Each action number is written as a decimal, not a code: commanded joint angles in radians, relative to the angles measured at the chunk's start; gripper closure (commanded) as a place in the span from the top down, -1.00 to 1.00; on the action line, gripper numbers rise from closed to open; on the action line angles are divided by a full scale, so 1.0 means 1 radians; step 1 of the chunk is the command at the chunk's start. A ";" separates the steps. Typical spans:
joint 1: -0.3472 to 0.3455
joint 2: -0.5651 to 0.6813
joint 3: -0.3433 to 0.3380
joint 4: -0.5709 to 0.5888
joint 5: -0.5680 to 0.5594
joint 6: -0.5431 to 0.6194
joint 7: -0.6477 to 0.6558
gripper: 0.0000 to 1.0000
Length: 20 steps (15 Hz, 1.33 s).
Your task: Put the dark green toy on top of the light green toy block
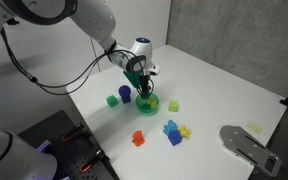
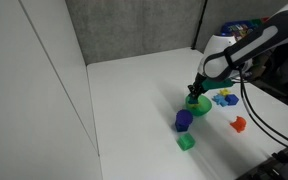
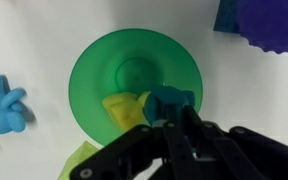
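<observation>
In the wrist view my gripper [image 3: 169,118] is shut on the dark green toy [image 3: 171,98], a small teal-dark piece at the fingertips. It hangs over the round bright green bowl, beside a yellowish piece [image 3: 122,108] lying in that bowl. The light green toy block [image 1: 173,104] stands on the table just beside the bowl, and its pale edge shows at the wrist view's lower left [image 3: 79,160]. In both exterior views the gripper [image 1: 139,78] [image 2: 197,88] is low over the bowl [image 1: 147,104] [image 2: 200,105].
A purple cylinder [image 1: 125,94] [image 2: 184,120] and a mid-green cube [image 1: 112,100] [image 2: 186,142] stand near the bowl. A red toy [image 1: 139,138], a blue toy [image 1: 172,132] and a small yellow toy [image 1: 184,130] lie toward the table's front. A grey device [image 1: 246,145] sits at the corner.
</observation>
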 commanded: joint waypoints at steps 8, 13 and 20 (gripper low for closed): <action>0.006 -0.004 -0.096 0.089 -0.027 -0.002 0.041 -0.89; 0.005 0.077 -0.163 0.149 -0.040 0.058 0.070 -0.89; 0.007 0.219 -0.214 0.288 -0.036 0.094 0.099 -0.89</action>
